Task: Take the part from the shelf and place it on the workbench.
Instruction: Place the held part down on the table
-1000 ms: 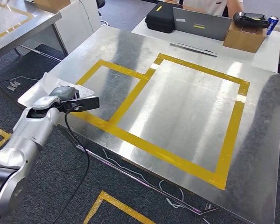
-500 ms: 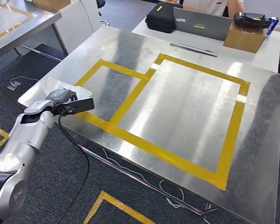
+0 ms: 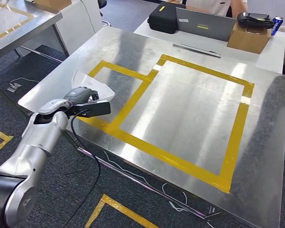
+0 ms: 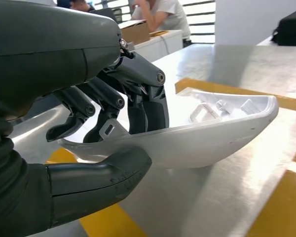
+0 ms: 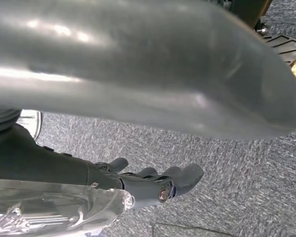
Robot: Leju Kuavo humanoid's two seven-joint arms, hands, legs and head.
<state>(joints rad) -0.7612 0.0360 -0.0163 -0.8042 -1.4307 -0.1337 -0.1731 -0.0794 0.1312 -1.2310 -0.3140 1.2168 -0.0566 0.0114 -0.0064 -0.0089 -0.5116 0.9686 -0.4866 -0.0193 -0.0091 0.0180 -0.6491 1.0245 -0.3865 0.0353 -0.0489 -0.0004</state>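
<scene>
The part (image 3: pixel 93 84) is a thin white curved plastic shell. My left hand (image 3: pixel 84 100) grips it by one edge, thumb under and fingers inside. It hangs just above the metal workbench (image 3: pixel 191 109), over the near-left corner of the small yellow-taped square (image 3: pixel 114 90). In the left wrist view the part (image 4: pixel 213 133) juts out from my left hand (image 4: pixel 113 98), its underside close to the metal top. My right hand (image 5: pixel 158 180) hangs over grey carpet with its fingers loosely extended and nothing in them.
A larger taped square (image 3: pixel 202 114) fills the bench's middle. On the white table behind stand a black case (image 3: pixel 162 18), a laptop (image 3: pixel 205 23), a cardboard box (image 3: pixel 248 38) and a blue can (image 3: pixel 277 24), with a person (image 3: pixel 216 4) seated there. Another metal table (image 3: pixel 12 23) stands far left.
My left arm has carried the part rightward and farther in over the workbench, from its left corner to the edge of the small taped square.
</scene>
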